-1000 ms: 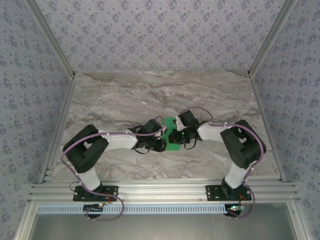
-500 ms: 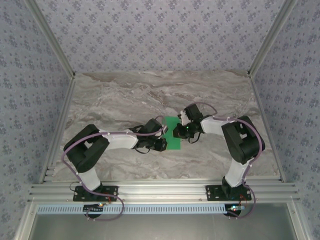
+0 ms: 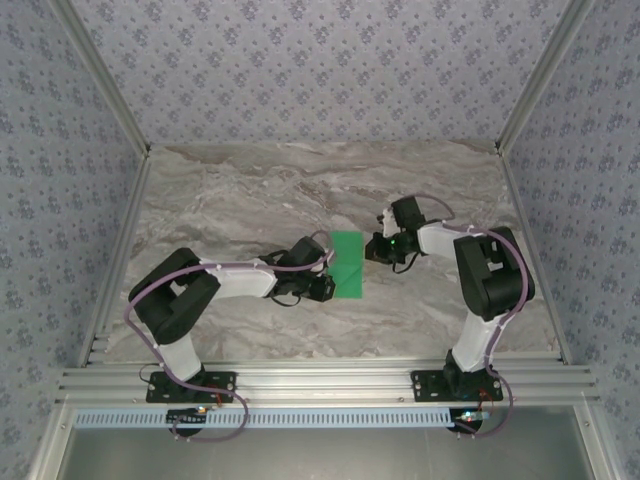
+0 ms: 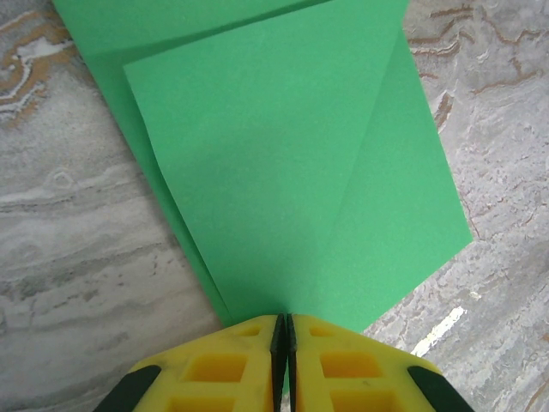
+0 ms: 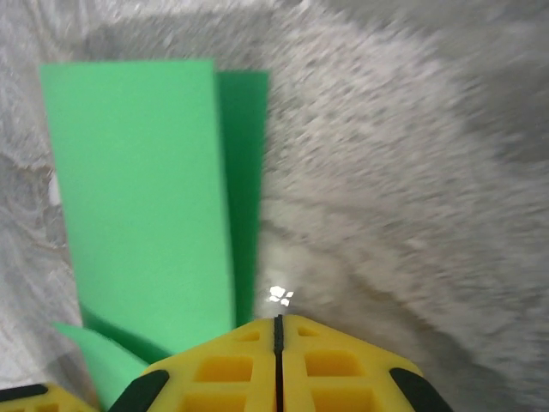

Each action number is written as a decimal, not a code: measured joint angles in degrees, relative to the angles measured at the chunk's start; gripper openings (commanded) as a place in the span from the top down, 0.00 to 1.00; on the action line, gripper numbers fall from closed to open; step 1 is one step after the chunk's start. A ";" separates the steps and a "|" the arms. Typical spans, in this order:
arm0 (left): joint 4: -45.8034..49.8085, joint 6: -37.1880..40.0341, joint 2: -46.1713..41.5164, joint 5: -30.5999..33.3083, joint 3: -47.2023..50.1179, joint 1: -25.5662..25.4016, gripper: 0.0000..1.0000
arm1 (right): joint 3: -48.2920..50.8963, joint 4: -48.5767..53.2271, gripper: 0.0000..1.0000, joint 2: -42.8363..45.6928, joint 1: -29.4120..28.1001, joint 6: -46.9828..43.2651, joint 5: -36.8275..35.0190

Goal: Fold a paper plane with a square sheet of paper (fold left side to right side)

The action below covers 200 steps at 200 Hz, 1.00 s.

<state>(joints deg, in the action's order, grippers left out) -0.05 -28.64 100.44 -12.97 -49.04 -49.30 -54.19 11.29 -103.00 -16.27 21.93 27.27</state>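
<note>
The square sheet of paper (image 3: 347,262) is bright green and lies folded on the marble table (image 3: 240,200), with one slanted layer over another (image 4: 274,163). My left gripper (image 3: 322,287) is slightly open, and its yellow fingertips (image 4: 257,330) rest on the sheet's near corner. My right gripper (image 3: 377,249) is shut and sits over bare marble just right of the sheet's edge (image 5: 244,172); nothing is between its fingers (image 5: 249,335). That view is blurred by motion. The paper plane is not finished yet.
Aluminium rails run along the table's left (image 3: 120,250), right (image 3: 530,240) and front (image 3: 320,385) sides. Patterned walls stand close behind them. Both arm bases are bolted to the front rail.
My right gripper has slid off the sheet to the right and a little back, uncovering it. The sheet does not lie quite flat. My left gripper has stayed where it was.
</note>
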 measured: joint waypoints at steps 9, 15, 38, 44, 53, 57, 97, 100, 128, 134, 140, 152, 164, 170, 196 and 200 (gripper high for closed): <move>0.00 0.00 0.00 -0.02 0.00 0.00 0.87 | 0.00 0.44 0.91 0.61 0.07 -0.04 -0.57; 0.00 0.00 0.00 -0.02 0.00 0.00 0.87 | 0.04 0.57 0.90 1.16 -0.07 -0.04 -0.72; 0.00 0.00 0.00 0.00 0.00 0.00 0.87 | 0.94 -0.35 0.90 4.63 -1.79 0.20 0.15; 0.00 0.00 0.00 0.00 0.00 0.00 0.87 | 1.53 -0.98 0.90 5.62 -2.49 0.50 0.79; 0.00 0.02 0.00 0.00 0.00 0.00 0.87 | 2.43 -2.05 0.90 6.67 -3.63 1.20 1.62; 0.00 0.02 0.00 0.00 0.00 0.00 0.87 | 2.84 -2.54 0.90 6.99 -4.15 1.38 2.03; -0.04 0.00 0.00 -0.02 0.00 0.00 0.87 | 4.94 -5.03 0.90 5.84 -9.20 3.85 3.89; -0.04 0.00 0.00 -0.02 0.00 0.00 0.87 | 4.94 -5.14 0.90 5.42 -9.38 4.07 3.89; 0.00 0.00 -0.17 -0.07 0.00 0.00 0.87 | 4.98 -5.18 0.90 2.45 -9.46 4.44 2.91; 0.07 0.00 -0.26 -0.13 0.00 0.00 0.87 | 4.98 -4.92 0.90 2.08 -9.35 4.44 2.60; 0.07 0.00 -0.33 -0.28 0.00 0.00 0.87 | 4.90 -4.83 0.90 1.97 -9.31 4.42 2.56; 0.24 0.00 -0.42 -0.66 0.00 0.00 0.87 | 4.76 -4.50 0.90 1.97 -9.31 4.37 2.21; 0.90 0.02 -0.70 -0.98 -0.02 0.02 0.87 | 4.52 -4.04 0.90 1.97 -9.33 4.35 1.99; 1.36 0.02 -0.81 -1.25 -0.11 0.00 0.87 | 4.48 -3.96 0.90 1.97 -9.33 4.35 1.97; 3.02 0.04 -1.03 -2.93 -1.44 0.00 0.86 | 4.44 -3.80 0.90 1.97 -9.33 4.33 1.88; 3.10 0.04 -1.03 -3.13 -1.75 0.00 0.86 | 4.44 -3.80 0.91 1.97 -9.38 4.33 1.88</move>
<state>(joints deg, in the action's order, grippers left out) 3.05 -28.60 99.42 -16.10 -50.78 -49.30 -49.76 7.49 -101.03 -25.65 26.26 29.15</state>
